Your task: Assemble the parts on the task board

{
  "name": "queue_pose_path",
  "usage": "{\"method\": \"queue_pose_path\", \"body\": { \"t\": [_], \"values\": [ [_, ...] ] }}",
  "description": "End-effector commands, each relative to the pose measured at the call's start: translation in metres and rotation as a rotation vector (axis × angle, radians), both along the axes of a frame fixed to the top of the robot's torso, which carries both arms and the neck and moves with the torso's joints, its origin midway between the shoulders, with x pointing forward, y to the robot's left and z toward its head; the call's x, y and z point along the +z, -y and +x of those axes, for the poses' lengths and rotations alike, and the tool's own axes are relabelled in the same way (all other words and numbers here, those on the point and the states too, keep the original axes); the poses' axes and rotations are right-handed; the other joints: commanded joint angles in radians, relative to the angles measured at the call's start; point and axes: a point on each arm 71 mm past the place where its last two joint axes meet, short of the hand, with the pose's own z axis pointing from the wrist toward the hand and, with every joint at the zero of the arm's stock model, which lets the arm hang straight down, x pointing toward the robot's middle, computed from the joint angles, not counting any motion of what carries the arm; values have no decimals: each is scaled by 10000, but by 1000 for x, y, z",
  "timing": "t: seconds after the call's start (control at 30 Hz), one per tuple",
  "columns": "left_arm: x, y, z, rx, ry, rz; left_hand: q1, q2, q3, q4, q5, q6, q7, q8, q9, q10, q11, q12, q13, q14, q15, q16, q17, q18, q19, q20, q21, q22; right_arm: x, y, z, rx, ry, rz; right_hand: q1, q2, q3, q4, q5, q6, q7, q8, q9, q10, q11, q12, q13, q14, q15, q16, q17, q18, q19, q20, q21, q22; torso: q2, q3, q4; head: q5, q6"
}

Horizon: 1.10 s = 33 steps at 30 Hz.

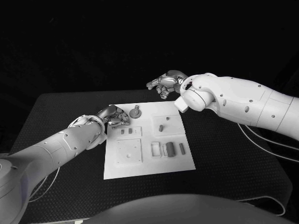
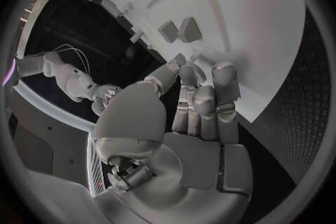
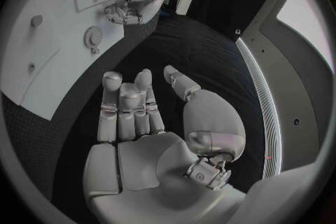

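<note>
Head view: board (image 1: 148, 161) at table centre, parts on it. Left hand (image 1: 113, 115) at board's 10 o'clock corner, fingers together, empty. Right hand (image 1: 166, 83) beyond 12 o'clock, empty. Advice: approach gear (image 1: 135, 112) slowly, pinch squarely.

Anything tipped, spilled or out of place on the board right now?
Nothing stands out. The task board lies flat on the table, the parts sit within its outline, and both the left hand and the right hand hold nothing.
</note>
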Motion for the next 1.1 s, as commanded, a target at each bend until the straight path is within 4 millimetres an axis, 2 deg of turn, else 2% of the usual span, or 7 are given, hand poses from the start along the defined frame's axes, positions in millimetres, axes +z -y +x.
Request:
{"method": "queue_pose_path", "body": {
  "t": [0.03,0.17,0.63,1.1],
  "values": [
    [-1,3,-1,-114,-93,-159,1,77,32,49,48,271,245,15,212,39,-29,-26,-16,-29,-73,-18,17,673,11,-80,57,210,2,-1,0,86,118,-42,-61,-1,29,5,17,-1,71,-50,13,-98,-2,-43,-2,-13,-31,-57,-9,150,15,-49,-40,92,39,-11,-7,-16,1],
    [-1,3,0,-70,-63,-143,1,79,30,48,47,270,246,14,213,39,-29,-26,-18,-30,-73,-17,19,672,9,-81,58,211,3,-1,-1,126,145,-36,-61,-1,30,5,17,-1,71,-50,15,-99,-2,-42,-2,-13,-31,-57,-8,150,16,-49,-40,92,47,-17,-18,-18,1],
    [0,-1,0,6,-34,-122,4,81,25,47,48,269,246,11,218,40,-28,-25,-22,-32,-72,-15,23,670,7,-84,62,213,7,0,-2,163,194,-40,-63,-9,32,4,16,-3,72,-52,17,-99,-1,-41,-1,-12,-30,-57,-7,150,17,-49,-41,92,77,-38,4,-47,1],
    [-4,-4,1,354,-348,381,10,101,25,48,44,256,252,2,221,36,-25,-27,-28,-38,-72,-18,27,668,4,-88,63,212,8,-1,-2,213,195,-29,-69,-18,32,6,15,-13,74,-60,18,-103,1,-43,-2,-13,-28,-59,-7,150,15,-48,-44,91,85,-23,-7,-23,1]
  ]
}}
